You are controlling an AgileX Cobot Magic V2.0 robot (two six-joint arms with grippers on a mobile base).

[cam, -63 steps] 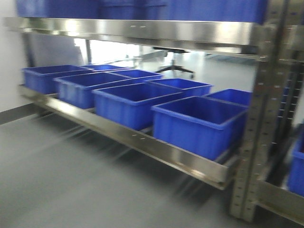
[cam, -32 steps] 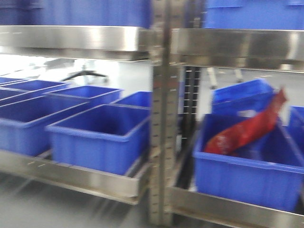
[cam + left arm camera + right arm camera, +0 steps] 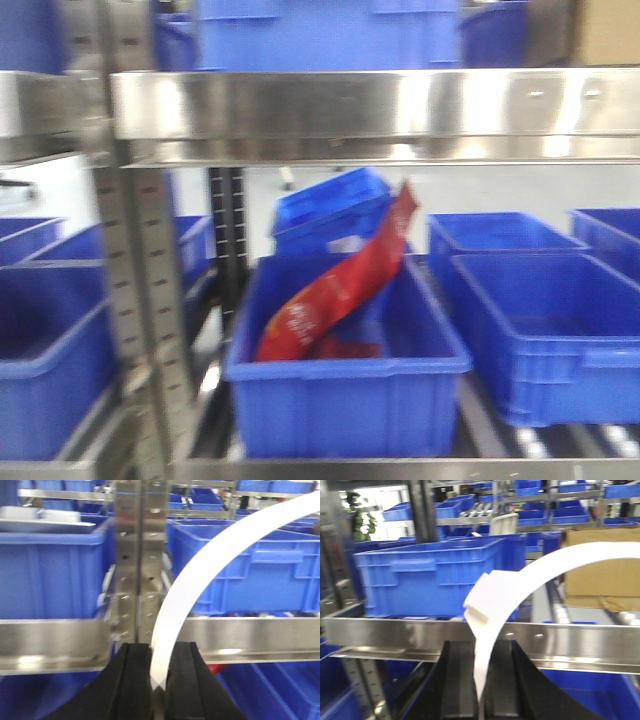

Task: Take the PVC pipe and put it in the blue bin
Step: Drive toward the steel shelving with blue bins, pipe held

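In the left wrist view a white curved PVC pipe (image 3: 200,575) arcs up and to the right out of my left gripper (image 3: 161,650), which is shut on its flat lower tip. My right gripper (image 3: 481,647) is likewise shut on a white PVC pipe (image 3: 545,567), whose small blocky step (image 3: 482,600) sits just above the fingers. Neither gripper shows in the front view. A blue bin (image 3: 345,365) stands straight ahead on the rack with a red bag (image 3: 340,290) leaning inside it. An open blue bin (image 3: 545,330) stands to its right.
A perforated steel post (image 3: 140,300) stands left of centre and a steel shelf beam (image 3: 380,105) runs above the bins. More blue bins (image 3: 250,565) and a post (image 3: 137,565) face the left wrist. A blue bin (image 3: 430,575) and a cardboard box (image 3: 600,570) face the right wrist.
The front view has swept rightward along the rack. The post slid from right to left of frame, and the bin with the red bag is now centred and closer.
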